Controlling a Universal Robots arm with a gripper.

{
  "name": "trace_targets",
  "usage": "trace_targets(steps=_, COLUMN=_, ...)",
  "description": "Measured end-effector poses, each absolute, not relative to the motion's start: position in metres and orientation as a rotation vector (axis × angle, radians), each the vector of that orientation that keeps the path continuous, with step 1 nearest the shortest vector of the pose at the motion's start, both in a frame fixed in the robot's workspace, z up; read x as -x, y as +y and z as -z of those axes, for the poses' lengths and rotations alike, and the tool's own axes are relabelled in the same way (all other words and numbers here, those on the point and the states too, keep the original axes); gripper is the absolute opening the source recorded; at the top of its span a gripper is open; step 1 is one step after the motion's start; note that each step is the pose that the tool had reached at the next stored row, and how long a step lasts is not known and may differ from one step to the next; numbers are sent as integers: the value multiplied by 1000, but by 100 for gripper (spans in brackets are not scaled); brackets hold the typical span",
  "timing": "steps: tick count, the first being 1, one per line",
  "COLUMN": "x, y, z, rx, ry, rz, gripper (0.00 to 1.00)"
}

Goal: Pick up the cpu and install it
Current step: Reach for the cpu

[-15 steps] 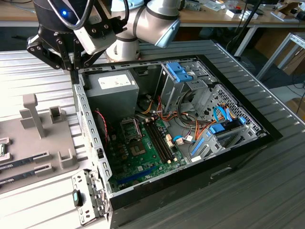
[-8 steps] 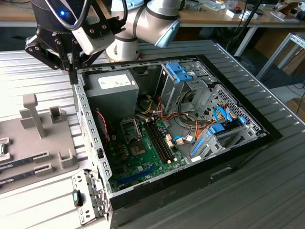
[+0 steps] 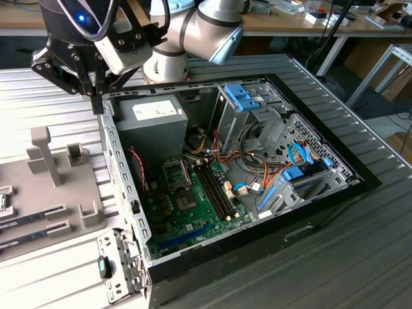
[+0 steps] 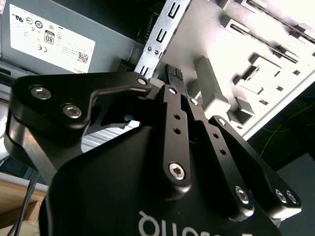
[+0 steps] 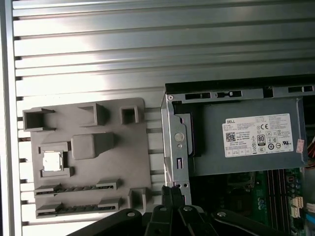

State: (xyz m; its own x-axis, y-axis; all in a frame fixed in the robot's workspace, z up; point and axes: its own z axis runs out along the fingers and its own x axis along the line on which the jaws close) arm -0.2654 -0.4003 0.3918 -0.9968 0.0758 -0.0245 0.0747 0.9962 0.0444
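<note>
The pincer (image 3: 98, 106), fingers pressed together and seemingly empty, hangs over the case (image 3: 114, 148) wall, with the tray (image 3: 38, 187) at about seven o'clock of it in the exterior view. A clean pick, I judge, needs it opened, squared over the cpu (image 5: 52, 161) and closed on opposite edges, level. The cpu lies flat in a square tray pocket on the surface (image 5: 147, 49), silver-topped and thinly green-rimmed.

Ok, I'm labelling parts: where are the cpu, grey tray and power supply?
cpu (image 5: 52, 161), first wrist view, its silver top.
grey tray (image 5: 130, 157), first wrist view, bare flat area.
power supply (image 5: 258, 135), first wrist view, its white label.
</note>
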Motion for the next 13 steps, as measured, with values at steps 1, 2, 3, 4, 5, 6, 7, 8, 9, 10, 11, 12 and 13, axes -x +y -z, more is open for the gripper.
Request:
trace_targets(steps=1, x=266, y=-400, z=-392, rx=-117, ry=3113, rz=-68, gripper=11)
trace_targets(steps=2, x=266, y=-400, z=-392, rx=-117, ry=3113, rz=-68, gripper=11)
trace_targets(steps=3, x=266, y=-400, z=-392, rx=-117, ry=3113, rz=-68, gripper=11)
trace_targets(steps=4, x=266, y=-400, z=-392, rx=-117, ry=3113, rz=-68, gripper=11)
trace_targets(steps=5, x=266, y=-400, z=-392, rx=-117, ry=3112, rz=-68, gripper=11)
trace_targets(steps=6, x=267, y=-400, z=-392, rx=-117, ry=3112, rz=-68, gripper=11)
trace_targets(steps=7, x=267, y=-400, z=-392, rx=-117, ry=3113, rz=-68, gripper=11)
trace_targets(steps=8, x=268, y=-400, z=-392, rx=-117, ry=3113, rz=-68, gripper=11)
trace_targets(steps=9, x=269, y=-400, z=-392, rx=-117, ry=3112, rz=-68, gripper=11)
trace_targets(steps=10, x=270, y=-400, z=-392, rx=-118, ry=3113, rz=-68, gripper=11)
trace_targets(steps=11, x=270, y=-400, z=-392, rx=-117, ry=3113, rz=-68, gripper=11)
trace_targets(steps=12, x=271, y=-400, z=-392, rx=-117, ry=3113, rz=-68, gripper=11)
trace_targets(steps=13, x=272, y=-400, z=-392, rx=-117, ry=3112, rz=-68, gripper=11)
